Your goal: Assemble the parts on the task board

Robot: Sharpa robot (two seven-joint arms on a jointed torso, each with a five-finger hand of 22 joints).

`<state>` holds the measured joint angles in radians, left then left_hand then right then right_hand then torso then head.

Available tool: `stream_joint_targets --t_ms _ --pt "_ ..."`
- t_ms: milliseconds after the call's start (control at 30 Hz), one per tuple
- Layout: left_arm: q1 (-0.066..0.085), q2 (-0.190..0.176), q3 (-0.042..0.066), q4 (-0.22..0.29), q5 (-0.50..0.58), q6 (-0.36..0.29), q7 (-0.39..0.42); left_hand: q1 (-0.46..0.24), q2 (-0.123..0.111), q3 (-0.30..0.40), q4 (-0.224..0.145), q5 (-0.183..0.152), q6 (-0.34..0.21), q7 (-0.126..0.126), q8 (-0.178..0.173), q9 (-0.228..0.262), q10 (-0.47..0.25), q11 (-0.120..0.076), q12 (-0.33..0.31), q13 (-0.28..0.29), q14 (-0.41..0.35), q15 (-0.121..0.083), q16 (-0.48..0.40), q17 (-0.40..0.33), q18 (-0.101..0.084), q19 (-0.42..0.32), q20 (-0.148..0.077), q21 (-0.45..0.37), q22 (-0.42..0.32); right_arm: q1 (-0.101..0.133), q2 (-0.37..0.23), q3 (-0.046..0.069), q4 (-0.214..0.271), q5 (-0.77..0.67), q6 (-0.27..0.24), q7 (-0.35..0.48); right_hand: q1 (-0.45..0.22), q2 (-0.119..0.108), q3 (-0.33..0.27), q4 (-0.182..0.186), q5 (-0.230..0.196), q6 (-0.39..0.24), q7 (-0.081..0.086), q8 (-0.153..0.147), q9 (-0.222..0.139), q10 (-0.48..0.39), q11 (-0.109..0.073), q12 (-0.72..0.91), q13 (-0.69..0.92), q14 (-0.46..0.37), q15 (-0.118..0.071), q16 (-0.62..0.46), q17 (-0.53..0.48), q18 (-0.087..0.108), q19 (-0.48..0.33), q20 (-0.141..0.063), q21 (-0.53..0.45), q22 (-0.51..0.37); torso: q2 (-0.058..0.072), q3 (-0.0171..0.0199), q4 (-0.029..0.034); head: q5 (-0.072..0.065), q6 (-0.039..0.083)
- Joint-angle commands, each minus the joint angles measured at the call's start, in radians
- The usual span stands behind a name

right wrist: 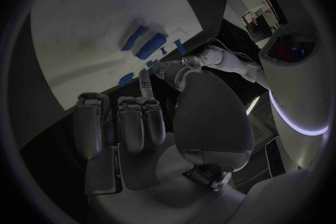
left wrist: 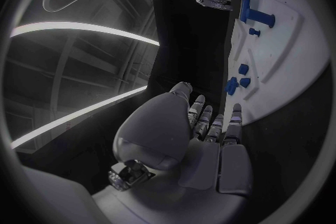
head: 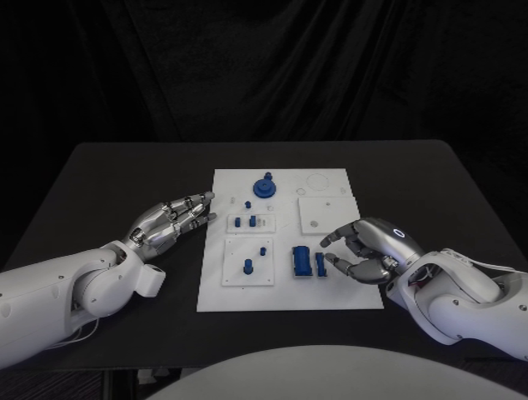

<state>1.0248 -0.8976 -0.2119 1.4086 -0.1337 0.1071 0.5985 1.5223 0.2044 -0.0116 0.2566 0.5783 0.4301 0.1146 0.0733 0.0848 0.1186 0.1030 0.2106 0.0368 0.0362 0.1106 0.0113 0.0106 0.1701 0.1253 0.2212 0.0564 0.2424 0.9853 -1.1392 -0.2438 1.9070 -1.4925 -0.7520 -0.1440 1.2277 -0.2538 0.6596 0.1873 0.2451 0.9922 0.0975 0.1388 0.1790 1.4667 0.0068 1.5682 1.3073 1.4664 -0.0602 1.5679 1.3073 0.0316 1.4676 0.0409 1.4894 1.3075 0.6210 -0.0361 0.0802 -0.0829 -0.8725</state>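
On the desk we see the task board lying between our two hands. Our right hand hangs over the board's edge, fingers curled and apart, holding nothing we can make out; two long blue parts lie just beside its fingertips. Our left hand is empty, fingers stretched toward the board's other edge, the small blue parts just beyond them. We judge a reach for a part is in hand; it would need a close aimed pinch.

Blue parts, white task board
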Motion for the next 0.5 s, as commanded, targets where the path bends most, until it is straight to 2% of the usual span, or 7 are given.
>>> stream_joint_targets --t_ms 33,100,233,300,367,433,500 --pt "-0.001 -0.01 0.001 0.022 0.004 -0.057 0.088 -0.001 -0.014 0.005 0.007 0.005 0.019 -0.002 0.006 0.003 0.016 -0.002 0.011 0.002 0.001 -0.012 0.006 0.001 0.008 -0.001 -0.016 0.002 -0.003 0.03 -0.008 0.003 0.005 0.119 -0.15 0.132 -0.018 0.012 -0.032 0.031 -0.001 0.04 0.002 0.021 0.015 0.104 0.011 0.003 0.264 0.092 0.015 -0.021 0.211 0.002 0.034 0.017 -0.043 0.217 -0.001 0.0005 0.0014 -0.001 0.0" --pt "0.0 -0.019 0.001 0.036 0.004 -0.072 0.11 -0.008 -0.021 0.001 0.029 0.004 0.041 -0.007 0.01 0.006 0.028 -0.011 0.021 0.003 0.001 -0.025 0.006 0.001 -0.001 -0.005 -0.04 0.0 -0.011 0.054 -0.008 0.003 0.0 0.182 -0.168 0.184 -0.044 0.045 -0.083 0.095 0.015 0.039 -0.001 0.029 0.031 0.081 0.017 -0.023 0.242 0.036 0.021 -0.111 0.052 0.042 -0.065 0.029 -0.212 0.156 -0.002 0.001 0.0015 -0.001 0.0" --pt "0.003 -0.029 0.001 0.059 0.004 -0.09 0.137 -0.053 -0.017 -0.027 0.038 -0.015 0.037 -0.015 0.004 0.001 0.036 -0.025 0.024 0.003 -0.009 -0.047 0.001 -0.002 -0.027 -0.02 -0.089 -0.008 -0.034 0.083 0.003 0.003 -0.023 0.33 -0.183 0.297 -0.1 0.11 -0.176 0.097 0.068 -0.001 0.014 0.083 0.063 -0.319 0.035 -0.474 -0.096 -0.265 0.044 -0.561 -0.499 0.143 -0.416 0.053 -0.822 -0.097 -0.006 0.0019 0.0006 0.003 0.0" --pt "0.006 -0.034 0.001 0.073 0.004 -0.097 0.148 -0.086 -0.008 -0.051 0.039 -0.031 0.023 -0.019 -0.005 -0.005 0.027 -0.031 0.013 0.001 -0.018 -0.052 -0.003 -0.004 -0.041 -0.028 -0.107 -0.012 -0.047 0.092 0.016 0.002 -0.044 0.44 -0.185 0.374 -0.096 0.115 -0.185 0.097 0.08 -0.013 0.02 0.094 0.069 -0.487 0.047 -0.676 -0.247 -0.355 0.058 -0.696 -0.621 0.146 -0.458 0.064 -0.904 -0.144 -0.011 0.0026 0.0009 0.006 0.0" --pt "0.007 -0.038 0.001 0.083 0.004 -0.099 0.155 -0.12 -0.003 -0.086 0.038 -0.043 -0.005 -0.026 -0.016 -0.013 0.011 -0.04 -0.006 -0.001 -0.029 -0.06 -0.008 -0.008 -0.049 -0.034 -0.122 -0.015 -0.056 0.097 0.032 0.001 -0.069 0.518 -0.186 0.427 -0.111 0.11 -0.205 0.1 0.097 -0.066 0.061 0.097 0.07 -0.651 0.099 -0.891 -0.407 -0.531 0.126 -0.888 -0.724 0.124 -0.583 0.11 -1.071 -0.249 -0.02 0.0039 -0.0021 0.01 0.0" --pt "0.008 -0.039 0.001 0.088 0.004 -0.101 0.159 -0.14 0.009 -0.111 0.038 -0.082 -0.053 -0.034 -0.029 -0.026 -0.005 -0.051 -0.028 -0.004 -0.036 -0.069 -0.011 -0.011 -0.052 -0.05 -0.133 -0.022 -0.081 0.1 0.045 0.0 -0.091 0.558 -0.185 0.461 -0.117 0.103 -0.245 0.102 0.137 -0.15 0.077 0.08 0.057 -0.736 0.15 -1.008 -0.523 -0.626 0.181 -1.019 -0.821 0.114 -0.644 0.151 -1.195 -0.349 -0.028 0.0058 -0.0053 0.014 0.0" --pt "0.009 -0.035 0.001 0.09 0.004 -0.106 0.163 -0.152 0.016 -0.129 0.038 -0.109 -0.099 -0.044 -0.037 -0.037 -0.012 -0.061 -0.04 -0.005 -0.036 -0.073 -0.011 -0.011 -0.054 -0.062 -0.138 -0.027 -0.1 0.1 0.059 -0.001 -0.116 0.594 -0.181 0.494 -0.136 0.082 -0.373 0.101 0.164 -0.309 0.039 0.014 0.016 -0.87 0.223 -1.136 -0.637 -0.765 0.25 -1.169 -0.926 0.088 -0.73 0.195 -1.312 -0.444 -0.034 0.0074 -0.0088 0.015 0.0"
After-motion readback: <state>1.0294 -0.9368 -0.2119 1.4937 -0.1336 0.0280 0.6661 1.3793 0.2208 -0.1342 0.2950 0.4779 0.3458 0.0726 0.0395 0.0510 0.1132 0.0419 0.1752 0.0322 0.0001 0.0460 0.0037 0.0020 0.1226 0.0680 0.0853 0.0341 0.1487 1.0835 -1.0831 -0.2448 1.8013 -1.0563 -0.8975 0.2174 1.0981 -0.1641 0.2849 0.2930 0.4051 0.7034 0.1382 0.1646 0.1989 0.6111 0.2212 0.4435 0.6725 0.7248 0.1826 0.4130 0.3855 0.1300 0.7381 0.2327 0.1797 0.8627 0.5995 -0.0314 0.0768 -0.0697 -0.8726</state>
